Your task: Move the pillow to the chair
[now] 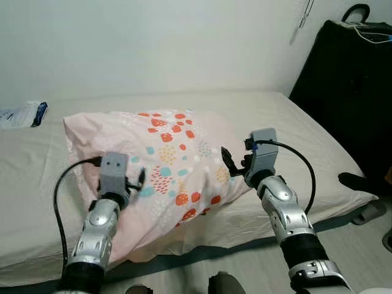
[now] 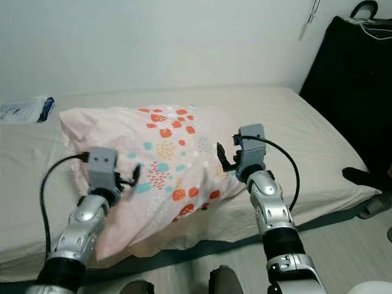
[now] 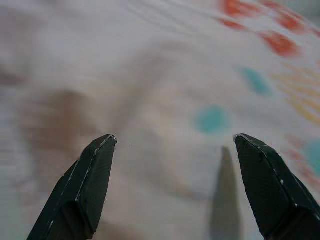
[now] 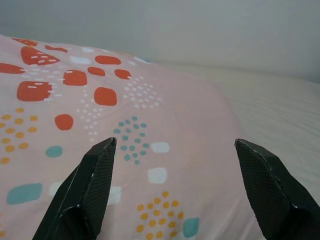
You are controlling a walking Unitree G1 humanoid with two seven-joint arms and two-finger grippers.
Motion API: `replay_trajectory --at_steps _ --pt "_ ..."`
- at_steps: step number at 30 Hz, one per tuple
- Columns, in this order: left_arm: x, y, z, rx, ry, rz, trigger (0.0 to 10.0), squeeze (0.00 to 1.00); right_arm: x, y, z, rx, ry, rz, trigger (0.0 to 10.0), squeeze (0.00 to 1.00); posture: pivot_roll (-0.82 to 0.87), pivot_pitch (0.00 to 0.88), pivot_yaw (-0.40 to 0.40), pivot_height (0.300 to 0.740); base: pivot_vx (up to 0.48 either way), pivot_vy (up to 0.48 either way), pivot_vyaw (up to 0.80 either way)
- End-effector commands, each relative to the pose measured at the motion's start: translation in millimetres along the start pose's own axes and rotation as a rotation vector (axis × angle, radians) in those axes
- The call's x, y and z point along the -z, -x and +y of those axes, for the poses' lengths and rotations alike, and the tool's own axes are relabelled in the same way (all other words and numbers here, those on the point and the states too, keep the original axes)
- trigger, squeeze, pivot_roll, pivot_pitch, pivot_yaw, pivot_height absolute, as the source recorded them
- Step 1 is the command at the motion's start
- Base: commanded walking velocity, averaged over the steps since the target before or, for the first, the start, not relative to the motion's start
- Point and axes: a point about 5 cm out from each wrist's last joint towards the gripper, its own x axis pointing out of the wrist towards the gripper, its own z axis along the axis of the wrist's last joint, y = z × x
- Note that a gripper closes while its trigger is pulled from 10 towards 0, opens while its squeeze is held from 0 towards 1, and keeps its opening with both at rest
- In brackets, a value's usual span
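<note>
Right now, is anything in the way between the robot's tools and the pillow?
No. Both open tools are right at the pillow: the left tool at its near left side, the right tool at its right edge, nothing between.

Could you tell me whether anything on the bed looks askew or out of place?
The pillow lies diagonally across the bed, its near corner overhanging the mattress edge. A plastic packet sits by the wall. Both tools, left tool and right tool, are open at the pillow.
</note>
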Motion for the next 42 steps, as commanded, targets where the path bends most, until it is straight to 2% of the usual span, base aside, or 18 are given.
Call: replay_trajectory --at_steps 1,3,4,5,8,10,11,14,15,17,19,20,21,24,27,30,35,42 --pt "6.8 1.2 2.7 -0.032 0.016 0.03 10.0 0.0 1.6 2.8 -1.1 0.005 -0.018 0.0 10.0 0.0 -0.05 0.04 -0.077 0.631 0.0 0.0 0.0" --pt "8.1 2.7 3.3 -0.025 0.023 0.032 10.0 0.0 2.0 4.2 -0.7 -0.007 -0.031 -0.004 10.0 0.0 -0.06 0.043 -0.075 0.621 0.0 0.0 0.0" --pt "8.2 5.5 3.1 0.008 0.065 0.019 10.0 0.0 2.4 5.3 -1.7 -0.005 -0.031 -0.004 10.0 0.0 -0.06 0.047 -0.071 0.616 0.0 0.0 0.0" --pt "8.2 5.5 3.1 0.008 0.065 0.019 10.0 0.0 2.4 5.3 -1.7 -0.005 -0.031 -0.004 10.0 0.0 -0.06 0.047 -0.071 0.616 0.0 0.0 0.0" --pt "9.4 11.3 8.9 0.044 0.175 0.002 10.0 0.0 3.4 7.2 -4.6 0.007 -0.023 0.002 10.0 0.0 -0.06 0.051 -0.072 0.601 0.0 0.0 0.0" --pt "9.4 11.3 8.9 0.044 0.175 0.002 10.0 0.0 3.4 7.2 -4.6 0.007 -0.023 0.002 10.0 0.0 -0.06 0.051 -0.072 0.601 0.0 0.0 0.0" --pt "11.8 12.0 12.1 0.049 0.205 0.016 10.0 0.0 3.7 7.5 -4.8 0.008 -0.022 0.003 10.0 0.0 -0.06 0.052 -0.075 0.596 0.0 0.0 0.0" --pt "19.7 11.2 17.5 0.127 0.499 0.093 10.0 0.0 3.9 6.1 -2.9 0.006 -0.029 0.003 10.0 0.0 -0.05 0.054 -0.077 0.596 0.0 0.0 0.0" --pt "19.7 11.2 17.5 0.127 0.499 0.093 10.0 0.0 3.9 6.1 -2.9 0.006 -0.029 0.003 10.0 0.0 -0.05 0.054 -0.077 0.596 0.0 0.0 0.0" --pt "19.2 8.8 20.2 0.132 0.634 0.096 10.0 0.0 3.2 5.0 -2.1 0.005 -0.034 0.002 10.0 0.0 -0.05 0.054 -0.077 0.596 0.0 0.0 0.0" --pt "19.2 8.8 20.2 0.132 0.634 0.096 10.0 0.0 3.2 5.0 -2.1 0.005 -0.034 0.002 10.0 0.0 -0.05 0.054 -0.077 0.596 0.0 0.0 0.0" --pt "17.7 6.6 22.6 0.129 0.691 0.084 10.0 0.0 2.2 4.2 -1.6 0.005 -0.035 -0.001 10.0 0.0 -0.06 0.053 -0.074 0.596 0.0 0.0 0.0" --pt "17.7 6.6 22.6 0.129 0.691 0.084 10.0 0.0 2.2 4.2 -1.6 0.005 -0.035 -0.001 10.0 0.0 -0.06 0.053 -0.074 0.596 0.0 0.0 0.0" --pt "10.3 -0.6 29.2 0.126 0.822 0.038 10.0 0.0 -0.8 3.4 -1.1 -0.004 -0.054 -0.015 10.0 0.0 -0.06 0.051 -0.07 0.592 0.0 0.0 0.0" --pt "6.3 -2.6 28.5 0.16 0.846 0.025 10.0 0.0 -1.1 4.1 -1.0 -0.014 -0.049 -0.014 10.0 0.0 -0.06 0.051 -0.071 0.582 0.0 0.0 0.0" --pt "-2.4 -3.3 19.0 0.266 0.874 0.009 10.0 0.0 -0.8 4.5 -1.4 -0.009 -0.046 -0.013 10.0 0.0 -0.06 0.052 -0.072 0.577 0.0 0.0 0.0" --pt "-11.1 -2.8 7.5 0.369 0.875 -0.005 10.0 0.0 -0.7 4.5 -1.7 -0.006 -0.046 -0.012 10.0 0.0 -0.06 0.052 -0.073 0.577 0.0 0.0 0.0" --pt "-30.9 -0.7 -27.1 0.533 0.733 -0.069 10.0 0.0 -0.6 3.8 -1.4 -0.009 -0.045 -0.009 10.0 0.0 -0.06 0.053 -0.075 0.577 0.0 0.0 0.0"
